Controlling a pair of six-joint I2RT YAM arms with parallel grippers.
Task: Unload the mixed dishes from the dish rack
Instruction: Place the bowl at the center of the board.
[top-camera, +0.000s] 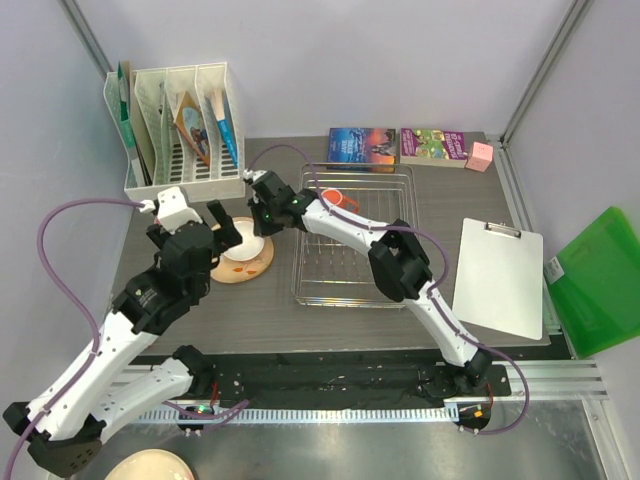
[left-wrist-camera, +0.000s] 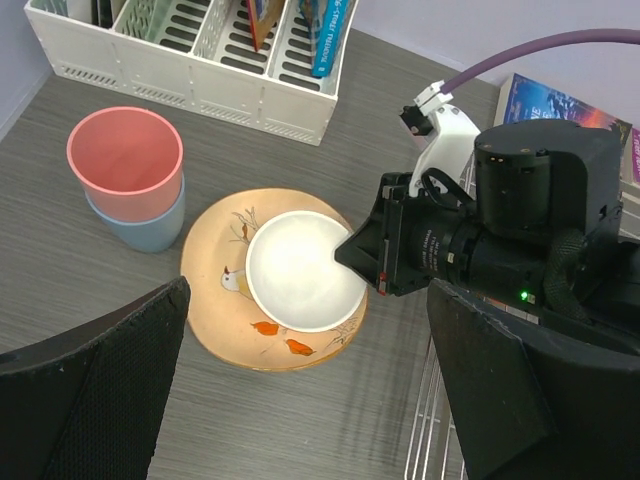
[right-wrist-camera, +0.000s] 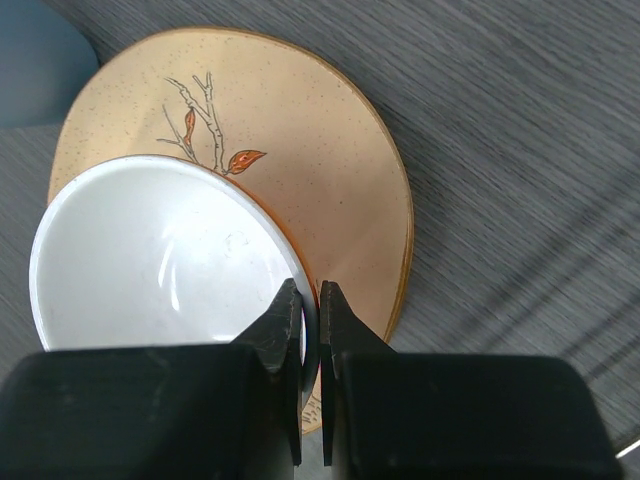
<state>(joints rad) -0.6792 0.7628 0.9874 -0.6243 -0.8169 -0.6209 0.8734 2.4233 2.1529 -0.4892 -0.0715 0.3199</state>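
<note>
Right gripper (right-wrist-camera: 310, 295): the jaws were clamped on the near rim of the orange bowl with white inside (right-wrist-camera: 160, 260), one finger inside the rim and one outside. I saw the bowl upright on the tan leaf-patterned plate (right-wrist-camera: 300, 130), which lay flat on the grey table just left of the rectangular silver wire-grid dish rack (top-camera: 350, 300). Left gripper (top-camera: 223, 222): fingers spread wide apart, holding nothing, hovering over the plate and bowl. I noted the pink cup (left-wrist-camera: 125, 150) nested in the light blue cup (left-wrist-camera: 135, 225), both upright on the table just beside the plate, in front of the white slotted file organiser (left-wrist-camera: 200, 60). The orange handled mug (top-camera: 335, 200) sat inside the rack at its far left corner.
</note>
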